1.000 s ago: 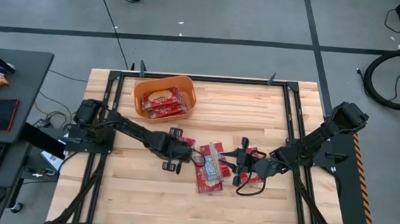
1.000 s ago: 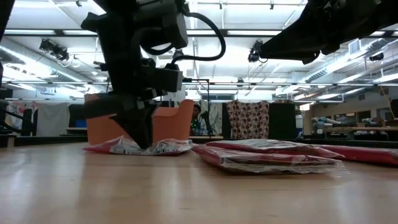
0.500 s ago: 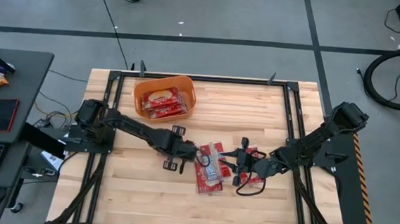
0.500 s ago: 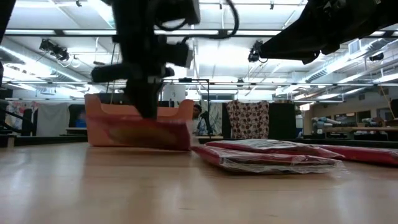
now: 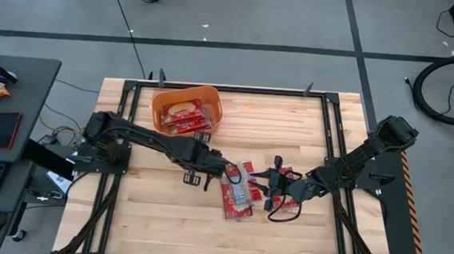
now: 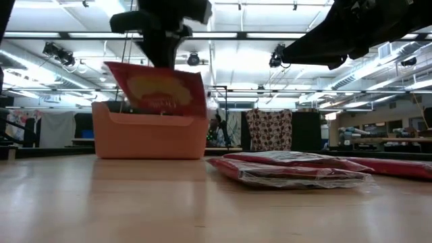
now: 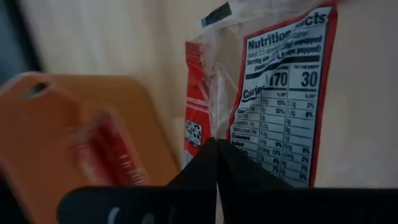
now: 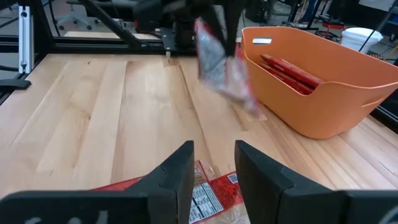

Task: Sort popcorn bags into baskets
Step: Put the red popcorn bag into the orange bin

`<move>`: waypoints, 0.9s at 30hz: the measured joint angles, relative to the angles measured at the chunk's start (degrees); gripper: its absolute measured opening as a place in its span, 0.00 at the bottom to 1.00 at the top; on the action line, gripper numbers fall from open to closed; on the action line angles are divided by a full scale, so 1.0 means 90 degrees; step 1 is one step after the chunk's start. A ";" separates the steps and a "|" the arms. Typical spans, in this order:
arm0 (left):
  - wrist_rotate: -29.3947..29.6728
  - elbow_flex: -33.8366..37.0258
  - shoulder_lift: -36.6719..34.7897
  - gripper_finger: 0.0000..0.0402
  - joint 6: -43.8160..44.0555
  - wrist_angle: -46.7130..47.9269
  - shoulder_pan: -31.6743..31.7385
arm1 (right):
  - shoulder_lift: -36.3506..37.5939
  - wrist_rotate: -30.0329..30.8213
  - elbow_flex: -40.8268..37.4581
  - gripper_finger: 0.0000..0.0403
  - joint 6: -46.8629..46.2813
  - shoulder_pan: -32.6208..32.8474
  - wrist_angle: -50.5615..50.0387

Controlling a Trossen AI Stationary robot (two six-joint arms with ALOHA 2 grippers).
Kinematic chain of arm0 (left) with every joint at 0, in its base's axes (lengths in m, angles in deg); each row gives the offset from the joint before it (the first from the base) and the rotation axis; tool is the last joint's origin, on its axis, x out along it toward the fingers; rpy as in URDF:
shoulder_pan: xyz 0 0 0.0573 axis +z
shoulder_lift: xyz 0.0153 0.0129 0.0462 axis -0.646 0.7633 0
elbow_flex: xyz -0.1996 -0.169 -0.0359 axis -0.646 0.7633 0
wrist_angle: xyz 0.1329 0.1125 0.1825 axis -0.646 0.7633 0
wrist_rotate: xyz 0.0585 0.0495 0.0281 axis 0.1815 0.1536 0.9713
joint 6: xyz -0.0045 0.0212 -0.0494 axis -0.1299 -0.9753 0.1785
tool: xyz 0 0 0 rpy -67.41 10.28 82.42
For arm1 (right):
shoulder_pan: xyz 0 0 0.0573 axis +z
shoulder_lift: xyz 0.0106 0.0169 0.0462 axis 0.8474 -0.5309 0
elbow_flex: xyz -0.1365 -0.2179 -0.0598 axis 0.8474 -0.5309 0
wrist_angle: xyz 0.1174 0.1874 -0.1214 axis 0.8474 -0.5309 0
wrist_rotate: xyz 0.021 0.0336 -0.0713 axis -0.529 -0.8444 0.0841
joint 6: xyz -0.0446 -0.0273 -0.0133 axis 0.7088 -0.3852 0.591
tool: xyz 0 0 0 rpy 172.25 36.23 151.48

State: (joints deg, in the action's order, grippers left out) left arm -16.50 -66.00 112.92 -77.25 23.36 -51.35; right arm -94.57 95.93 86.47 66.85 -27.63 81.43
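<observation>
1. The left gripper (image 5: 202,160) pinches a red bag (image 6: 160,88), held in the air just beside the orange tub (image 5: 185,112).
2. The right gripper (image 8: 213,163) is open and holds nothing, farther from the tub, over more bags (image 5: 238,190).

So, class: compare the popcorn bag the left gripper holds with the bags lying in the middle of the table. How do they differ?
The held bag hangs in the air, pinched by the left gripper; the table bags lie on the wood. The held bag is upright with its face showing; the table bags lie flat, stacked. The held one is near the orange basket; the others lie nearer the right gripper. All are red packets.
</observation>
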 joint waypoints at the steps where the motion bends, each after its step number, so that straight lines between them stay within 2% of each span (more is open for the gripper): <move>1: 0.0078 -0.0002 -0.0106 0.00 0.0010 0.0040 0.0034 | 0.0000 0.0000 0.0000 0.30 0.0000 0.0000 0.0000; 7: 0.0490 0.0351 -0.0957 0.00 0.0212 0.0153 0.0610 | 0.0000 -0.0002 0.0000 0.30 0.0000 0.0000 0.0000; 11: 0.0589 0.0889 -0.1526 0.00 0.0203 -0.0098 0.1231 | 0.0000 -0.0002 0.0000 0.30 0.0000 0.0000 0.0003; 15: 0.0597 0.1769 -0.1927 0.00 -0.0277 -0.0989 0.1997 | 0.0000 -0.0002 0.0000 0.30 0.0017 0.0000 0.0042; 19: 0.0497 0.2614 -0.2101 0.01 -0.1163 -0.2196 0.2837 | 0.0000 -0.0002 0.0000 0.30 0.0017 0.0000 0.0042; 24: 0.0248 0.2964 -0.2098 0.08 -0.1656 -0.2886 0.3794 | 0.0000 -0.0002 0.0000 0.30 0.0017 0.0000 0.0041; 27: 0.0183 0.2878 -0.2101 0.16 -0.1660 -0.2803 0.3948 | 0.0000 -0.0002 0.0000 0.30 0.0051 0.0000 0.0038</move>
State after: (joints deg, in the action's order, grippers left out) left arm -14.85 -40.10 94.01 -92.19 -1.87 -15.82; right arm -94.57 95.91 86.47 67.31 -27.63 81.78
